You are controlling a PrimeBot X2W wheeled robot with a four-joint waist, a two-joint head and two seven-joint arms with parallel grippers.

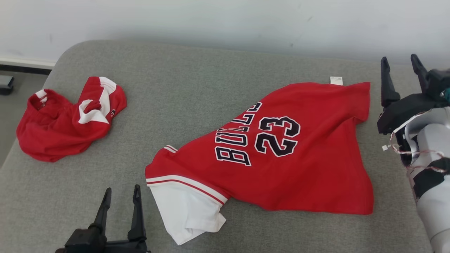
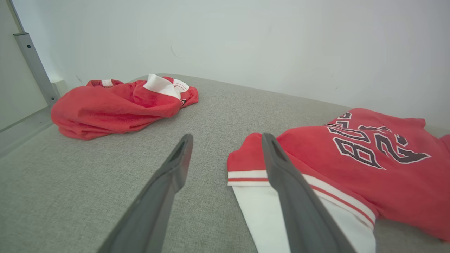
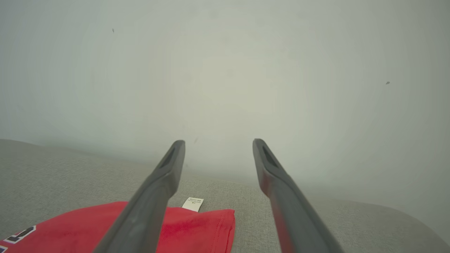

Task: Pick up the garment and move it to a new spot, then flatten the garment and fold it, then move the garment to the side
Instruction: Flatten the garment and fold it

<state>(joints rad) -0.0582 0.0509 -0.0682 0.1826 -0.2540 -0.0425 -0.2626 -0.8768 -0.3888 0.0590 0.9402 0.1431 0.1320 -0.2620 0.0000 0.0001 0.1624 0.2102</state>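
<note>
— So, which step is it on?

— Flattening, I'd say. Taking the wall as twelve o'clock, the red fabric jersey with dark BULLS 23 lettering [image 1: 281, 154] lies on the grey upholstered cushion [image 1: 197, 80], right of centre and set slantwise. One end points toward seven o'clock, the other toward two. It's down but not smooth. The white short sleeve [image 1: 186, 211] at the seven o'clock end is bunched on itself, and the edge at three o'clock ripples.

— And the hands?

— Both empty. The left gripper [image 1: 122, 188] sits low at about seven o'clock, just beside that sleeve. Its two long dark fingers are parted wide around nothing. The right gripper [image 1: 400, 59] is up at two o'clock, near the corner that carries the small white label [image 1: 336, 80]. Its fingers are spread just as wide and clear of the cloth.

— What about that crumpled red-and-white garment [image 1: 63, 123] over at ten o'clock?

— It's well apart from the jersey and no part of this step, I reckon.

— What does the next move need, then?

— My guess is a hold at each end. The left would take the sleeve or shoulder and the right the label corner, then they'd draw apart until the cloth lies even. The fingers would have to come in low, because the fabric is thin and hugs the cushion. Closing too high would catch nothing.
</note>
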